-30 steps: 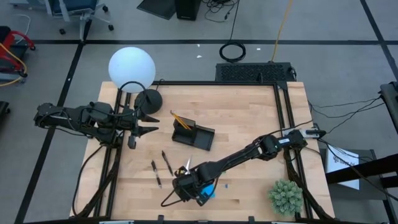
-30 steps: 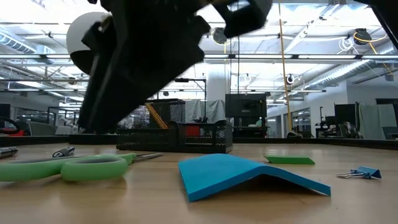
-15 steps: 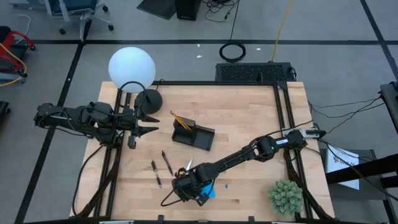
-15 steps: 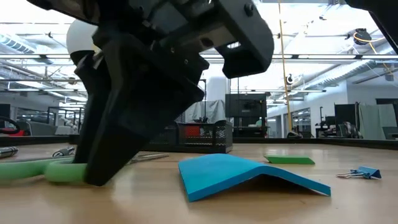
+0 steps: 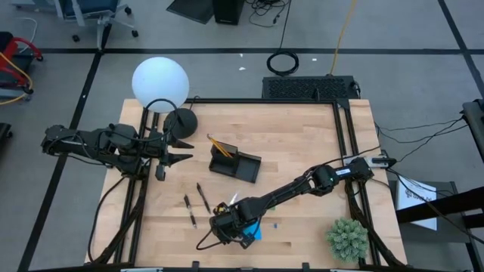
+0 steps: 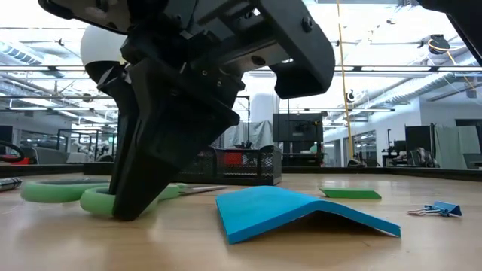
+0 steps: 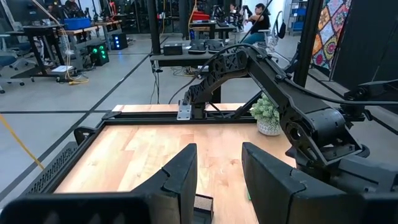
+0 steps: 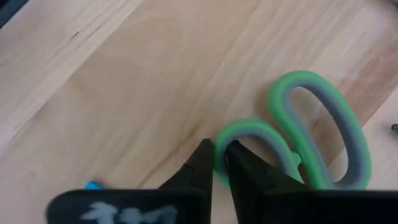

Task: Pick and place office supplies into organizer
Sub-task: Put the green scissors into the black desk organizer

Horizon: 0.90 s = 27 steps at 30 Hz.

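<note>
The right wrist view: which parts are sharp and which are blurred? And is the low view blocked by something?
Right wrist view: scissors and wood grain sharp, own fingers blurred. Low view: the right gripper, dark and backlit, blocks much of the left half; sticky-note pad stays clear.

Two pens (image 5: pixel 197 204) – one scissors (image 6: pixel 90 197) – one organizer (image 5: pixel 236 164)

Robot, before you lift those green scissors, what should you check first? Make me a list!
1. Right gripper jaws shut on the scissors handle loop: ok.
2. Grip strong enough to lift: cannot tell.
3. Blue sticky-note pad free of the scissors: ok, it lies beside them.
4. Organizer has free space in its low compartment: ok.
5. Left gripper away from the path, near the lamp base: ok.
</note>
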Each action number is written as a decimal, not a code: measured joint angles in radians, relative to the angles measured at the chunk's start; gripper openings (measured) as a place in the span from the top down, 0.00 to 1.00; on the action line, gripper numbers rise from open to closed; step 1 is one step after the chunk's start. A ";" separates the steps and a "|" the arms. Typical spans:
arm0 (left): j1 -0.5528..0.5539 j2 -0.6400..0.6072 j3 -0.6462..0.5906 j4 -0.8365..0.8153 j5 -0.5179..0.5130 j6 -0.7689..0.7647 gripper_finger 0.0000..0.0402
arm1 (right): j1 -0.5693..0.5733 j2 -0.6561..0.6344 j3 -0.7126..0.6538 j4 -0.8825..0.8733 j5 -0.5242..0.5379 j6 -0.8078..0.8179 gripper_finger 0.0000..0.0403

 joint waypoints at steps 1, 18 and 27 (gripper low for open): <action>0.000 0.000 0.000 0.000 0.000 0.000 0.68 | 0.000 0.000 0.000 0.003 0.001 -0.005 0.97; 0.000 0.000 0.000 0.000 0.000 0.000 0.68 | -0.016 0.000 -0.001 0.036 0.002 -0.020 0.97; 0.000 0.000 0.000 0.002 0.000 0.001 0.68 | -0.031 -0.046 -0.002 0.004 0.015 -0.025 0.97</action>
